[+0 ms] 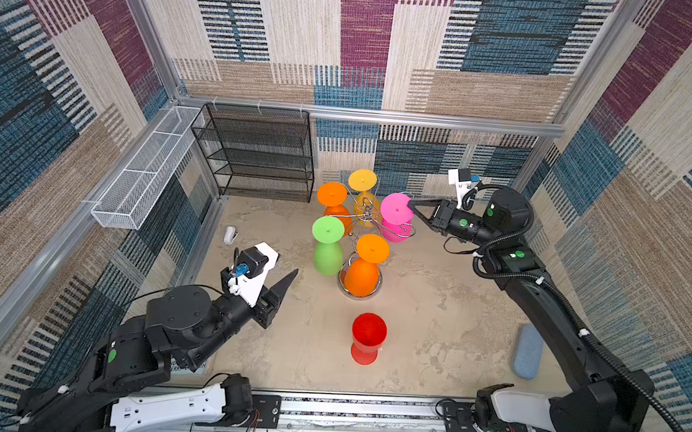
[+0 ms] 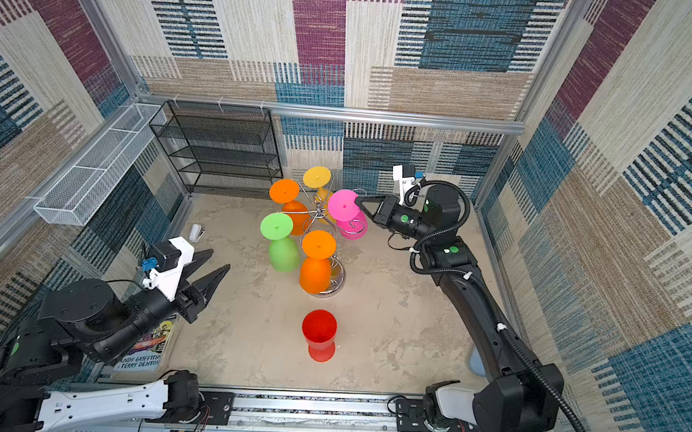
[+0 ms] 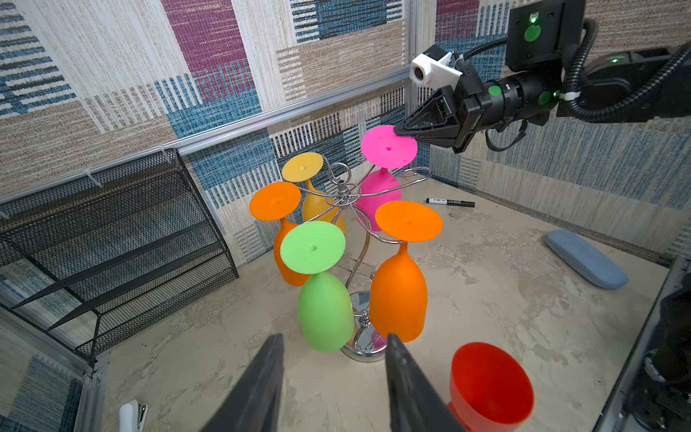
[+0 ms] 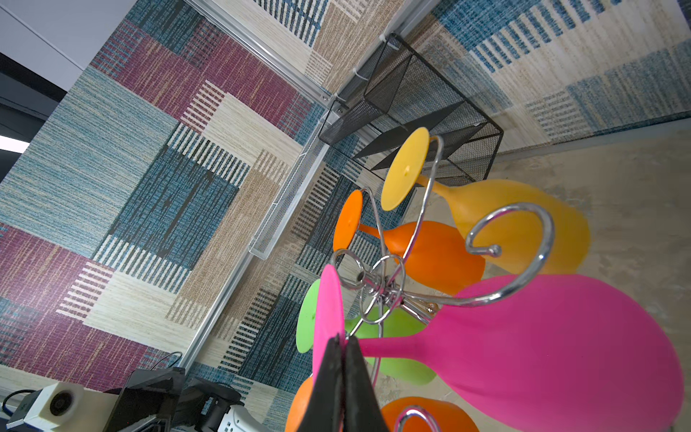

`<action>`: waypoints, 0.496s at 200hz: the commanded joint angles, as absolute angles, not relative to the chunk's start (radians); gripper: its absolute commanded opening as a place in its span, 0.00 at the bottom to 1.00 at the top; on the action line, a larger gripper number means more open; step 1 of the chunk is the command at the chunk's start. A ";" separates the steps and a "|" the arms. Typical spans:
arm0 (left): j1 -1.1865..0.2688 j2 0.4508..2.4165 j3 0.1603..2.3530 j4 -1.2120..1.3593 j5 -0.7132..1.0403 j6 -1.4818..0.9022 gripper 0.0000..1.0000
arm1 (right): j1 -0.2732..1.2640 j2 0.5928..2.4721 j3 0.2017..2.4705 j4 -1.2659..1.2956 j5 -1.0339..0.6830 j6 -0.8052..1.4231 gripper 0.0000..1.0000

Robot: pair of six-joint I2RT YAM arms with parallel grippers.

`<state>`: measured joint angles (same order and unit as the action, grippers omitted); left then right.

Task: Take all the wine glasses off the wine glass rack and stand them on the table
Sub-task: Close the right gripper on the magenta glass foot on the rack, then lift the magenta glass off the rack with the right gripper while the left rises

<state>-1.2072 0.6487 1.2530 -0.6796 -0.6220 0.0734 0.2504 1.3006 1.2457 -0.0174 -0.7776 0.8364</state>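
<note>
The chrome wine glass rack [image 1: 366, 211] [image 2: 319, 214] [image 3: 342, 191] [image 4: 385, 284] stands mid-table with several coloured glasses hanging upside down. My right gripper [image 1: 411, 203] [image 2: 358, 199] [image 3: 398, 131] [image 4: 342, 342] is shut on the rim of the pink wine glass's [image 1: 395, 209] [image 2: 343, 205] [image 3: 387, 147] [image 4: 542, 348] foot. That foot sits slightly above a curled wire arm, and I cannot tell whether it rests on it. My left gripper [image 2: 219, 259] [image 3: 334, 338] hovers open and empty, left of the rack. A red glass [image 1: 368, 337] [image 3: 490, 385] stands upright on the table in front.
A black mesh shelf [image 1: 257, 152] and a white mesh basket [image 1: 143, 169] line the back left. A blue-grey case [image 1: 528, 357] lies at the right, a black marker [image 3: 450, 202] by the right wall, a white clip [image 1: 230, 235] at the left, and a book [image 2: 147, 347] under the left arm.
</note>
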 commanded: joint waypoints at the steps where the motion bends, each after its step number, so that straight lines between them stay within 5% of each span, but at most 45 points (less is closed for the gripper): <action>1: -1.207 0.649 1.256 -0.685 -0.622 0.058 0.47 | 0.230 1.285 1.249 -0.034 -0.755 0.811 0.00; 99: -1.207 0.670 1.268 -0.660 -0.562 0.101 0.47 | 0.037 1.114 1.236 -0.158 -0.734 0.747 0.00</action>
